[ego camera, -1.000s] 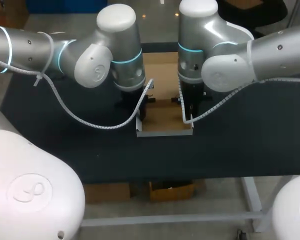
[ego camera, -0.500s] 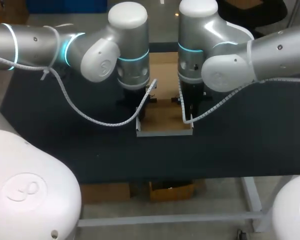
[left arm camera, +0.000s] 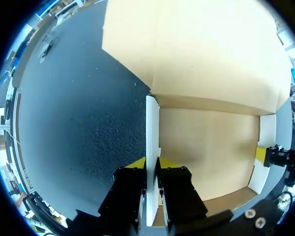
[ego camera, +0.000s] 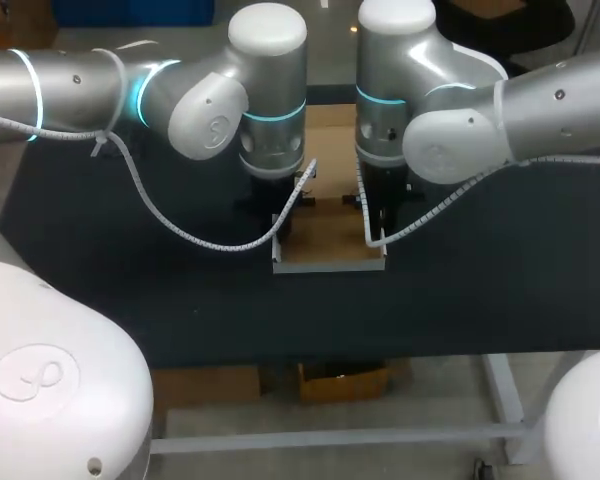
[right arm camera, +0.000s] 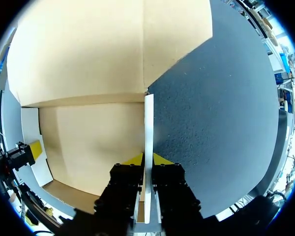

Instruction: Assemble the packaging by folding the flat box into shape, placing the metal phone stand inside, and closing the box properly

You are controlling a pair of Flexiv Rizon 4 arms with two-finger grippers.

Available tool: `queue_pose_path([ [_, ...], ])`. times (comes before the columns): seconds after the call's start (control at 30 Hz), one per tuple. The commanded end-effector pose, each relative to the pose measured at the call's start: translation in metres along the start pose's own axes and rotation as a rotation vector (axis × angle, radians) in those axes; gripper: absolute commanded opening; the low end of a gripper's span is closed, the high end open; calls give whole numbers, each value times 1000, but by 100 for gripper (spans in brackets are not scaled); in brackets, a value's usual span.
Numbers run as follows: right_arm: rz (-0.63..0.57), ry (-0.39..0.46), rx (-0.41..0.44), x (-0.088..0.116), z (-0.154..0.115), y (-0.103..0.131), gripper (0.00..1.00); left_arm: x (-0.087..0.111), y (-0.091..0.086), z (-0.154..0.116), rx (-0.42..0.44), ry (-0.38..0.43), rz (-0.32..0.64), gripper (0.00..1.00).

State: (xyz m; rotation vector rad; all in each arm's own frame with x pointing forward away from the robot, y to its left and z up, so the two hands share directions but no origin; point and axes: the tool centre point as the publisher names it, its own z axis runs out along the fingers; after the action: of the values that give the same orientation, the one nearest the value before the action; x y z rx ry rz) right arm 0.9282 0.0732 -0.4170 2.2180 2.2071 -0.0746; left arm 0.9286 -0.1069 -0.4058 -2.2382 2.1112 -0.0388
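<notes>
Left gripper (left arm camera: 151, 166) pinches the left wall (left arm camera: 152, 123) of the box (left arm camera: 206, 142); right gripper (right arm camera: 148, 160) pinches its right wall (right arm camera: 149, 123); sides raised, lid (left arm camera: 201, 49) open; stand and closing remain.

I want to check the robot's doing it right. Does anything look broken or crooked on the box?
Nothing stands out. The box sits square on the table. The left gripper pinches its left wall, the right gripper its right wall, both upright. The lid lies flat, untorn.
</notes>
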Motion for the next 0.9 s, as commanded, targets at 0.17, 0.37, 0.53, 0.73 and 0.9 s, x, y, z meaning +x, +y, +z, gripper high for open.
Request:
queue_pose_path([
  [0.17,-23,-1,-34,2,-11,-7,38,-1,2,11,15,-28,0,0],
  [0.37,-40,27,-59,-1,-18,-11,49,-2,5,9,23,-25,1,0],
  [0.53,-49,63,-84,-7,-24,-13,68,-3,7,7,33,-19,7,0],
  [0.73,-88,113,-134,-15,-38,-18,100,-6,7,5,37,-15,12,0],
  [0.9,-143,164,-184,-23,-50,-22,100,-10,8,4,37,-14,15,0],
])
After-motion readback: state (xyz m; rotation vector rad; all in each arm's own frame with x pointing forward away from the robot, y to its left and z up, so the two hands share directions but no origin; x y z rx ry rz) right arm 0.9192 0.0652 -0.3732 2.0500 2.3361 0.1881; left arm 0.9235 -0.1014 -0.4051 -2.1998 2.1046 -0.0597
